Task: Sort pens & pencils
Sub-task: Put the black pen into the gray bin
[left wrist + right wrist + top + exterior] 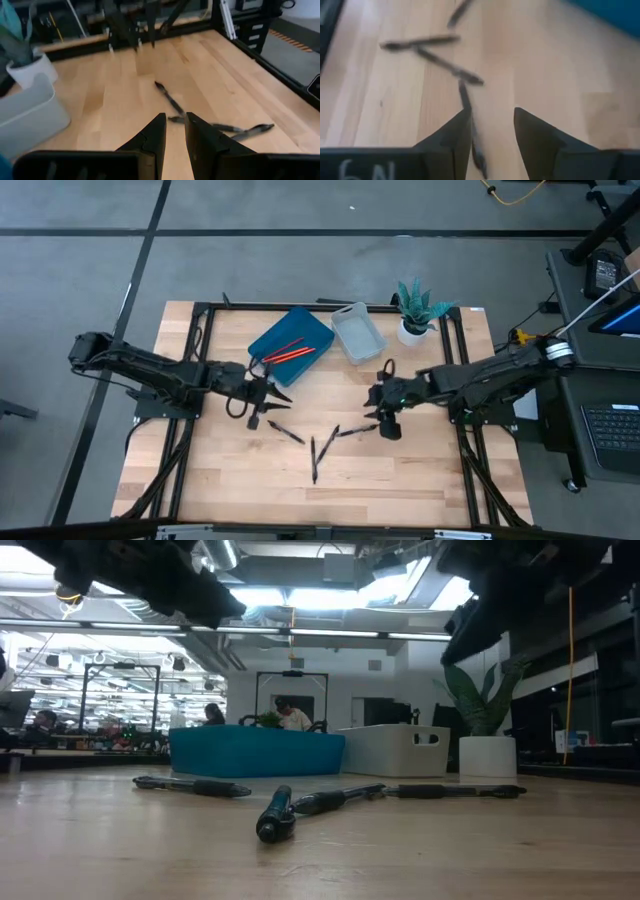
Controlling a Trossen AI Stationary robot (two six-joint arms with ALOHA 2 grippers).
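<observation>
Several black pens point(314, 444) lie loose on the wooden table near its front middle, crossing one another; in the low view they point(330, 800) lie flat on the wood. Red and orange pencils point(290, 352) lie in the blue tray point(310, 328) at the back. My left gripper point(272, 392) hovers just in front of the tray, left of the pens; its fingers point(174, 132) stand a narrow gap apart with nothing between them. My right gripper point(374, 406) hangs to the right of the pens, open point(492, 125), with one pen point(470, 120) on the table below the gap.
A pale grey bin point(357, 335) stands beside the blue tray at the back. A potted plant point(415, 310) sits at the back right corner. Black frame rails point(200, 360) run along the table's left and right sides.
</observation>
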